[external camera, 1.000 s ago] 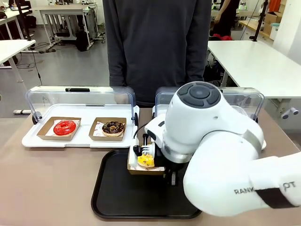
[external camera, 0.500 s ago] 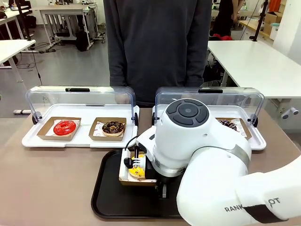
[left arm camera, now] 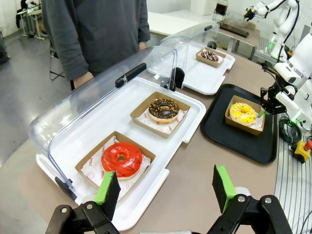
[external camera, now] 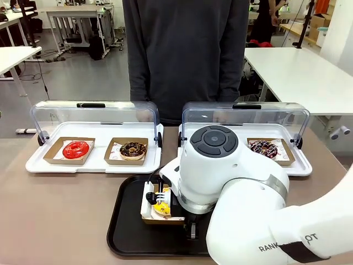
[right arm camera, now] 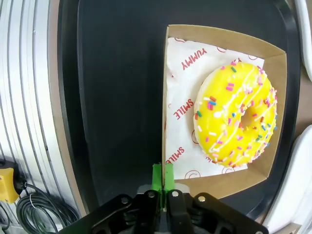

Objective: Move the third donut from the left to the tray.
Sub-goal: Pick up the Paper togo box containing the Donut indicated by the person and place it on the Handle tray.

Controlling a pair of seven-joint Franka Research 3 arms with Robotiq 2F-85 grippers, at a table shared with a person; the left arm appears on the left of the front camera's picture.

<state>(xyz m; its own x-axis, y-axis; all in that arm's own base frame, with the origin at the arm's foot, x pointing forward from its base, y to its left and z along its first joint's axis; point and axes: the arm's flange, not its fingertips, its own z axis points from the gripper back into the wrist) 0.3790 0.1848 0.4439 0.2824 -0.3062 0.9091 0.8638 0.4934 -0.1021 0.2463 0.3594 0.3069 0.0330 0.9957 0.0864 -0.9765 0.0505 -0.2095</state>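
The yellow-glazed donut (right arm camera: 236, 114) with coloured sprinkles lies in its brown cardboard holder (right arm camera: 219, 48), which appears to rest on the black tray (right arm camera: 112, 97). My right gripper (right arm camera: 163, 178) is shut on the holder's near edge, green pads pinched together. In the front view the yellow donut (external camera: 161, 207) shows just left of the big white right arm, over the tray (external camera: 124, 232). From the left wrist view, the donut (left arm camera: 242, 113) sits on the tray (left arm camera: 234, 144) far to the right. My left gripper (left arm camera: 165, 190) hangs open above the table, holding nothing.
A white display base (external camera: 38, 164) with a raised clear lid holds a red donut (external camera: 75, 149) and a chocolate donut (external camera: 133, 149). A second base (external camera: 300, 165) holds another chocolate donut (external camera: 263, 147). A person in a dark sweater (external camera: 185, 55) stands at the far side.
My right arm has carried the holder with the yellow donut leftward and down, from above the tray's back edge to low on the tray. The left gripper has not moved.
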